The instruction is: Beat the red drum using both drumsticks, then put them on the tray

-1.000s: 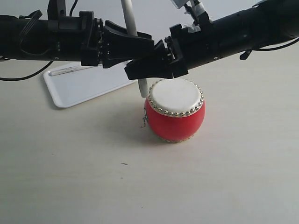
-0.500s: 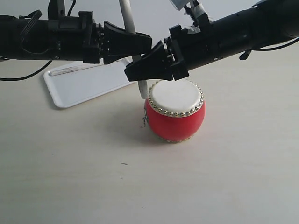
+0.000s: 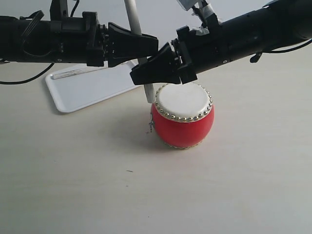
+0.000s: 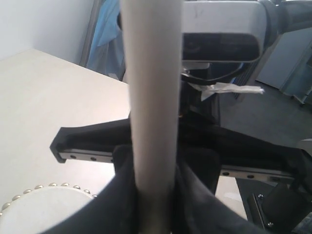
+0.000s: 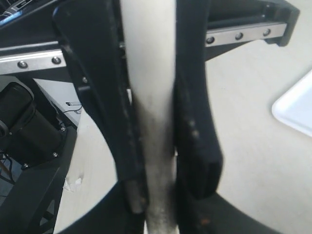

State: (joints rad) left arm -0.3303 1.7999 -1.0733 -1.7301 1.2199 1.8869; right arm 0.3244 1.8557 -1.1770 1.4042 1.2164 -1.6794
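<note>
The red drum (image 3: pixel 183 129) stands on the table with its cream skin (image 3: pixel 183 100) facing up. My left gripper (image 3: pixel 146 45) is shut on a drumstick (image 3: pixel 132 17) that slants up out of the exterior view. The same stick fills the left wrist view (image 4: pixel 152 97), with the skin's studded edge (image 4: pixel 44 209) below it. My right gripper (image 3: pixel 146 73) hovers over the drum's left rim, shut on the same drumstick (image 5: pixel 148 97). A stick end (image 3: pixel 149 92) pokes out below the right fingers, beside the drum. The white tray (image 3: pixel 87 90) lies behind and to the left.
The two grippers cross closely above the drum's left side, left above right. A corner of the tray (image 5: pixel 297 109) shows in the right wrist view. Bare pale tabletop (image 3: pixel 146 195) stretches in front of the drum.
Between one second and half a second ago the left gripper closed on the stick and the stick's top leaned a little left. Nothing has moved since.
</note>
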